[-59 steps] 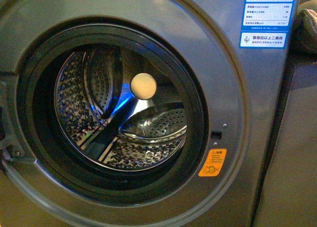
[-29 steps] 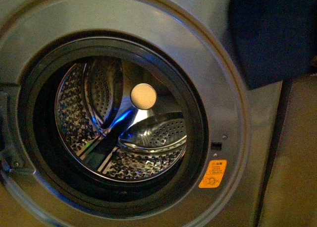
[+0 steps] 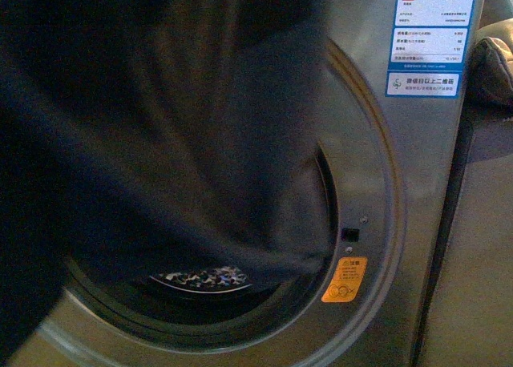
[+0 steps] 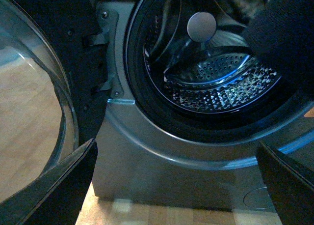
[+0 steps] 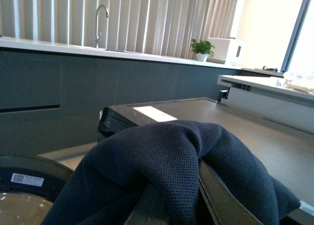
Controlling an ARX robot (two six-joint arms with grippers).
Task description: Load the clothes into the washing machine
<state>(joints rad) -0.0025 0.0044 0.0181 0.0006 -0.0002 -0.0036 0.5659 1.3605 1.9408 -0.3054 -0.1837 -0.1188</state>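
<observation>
The clothes (image 3: 160,127) hang across the washing machine (image 3: 417,183) opening, hiding most of the drum (image 4: 216,82). The right pincer (image 5: 179,205) grips them, fabric bunched over it. The left pincer (image 4: 175,146) is spread wide, empty, facing the drum.

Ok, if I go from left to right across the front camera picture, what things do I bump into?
The dark clothes → the orange sticker → the blue-white labels, the last two both stuck on the washing machine.
</observation>
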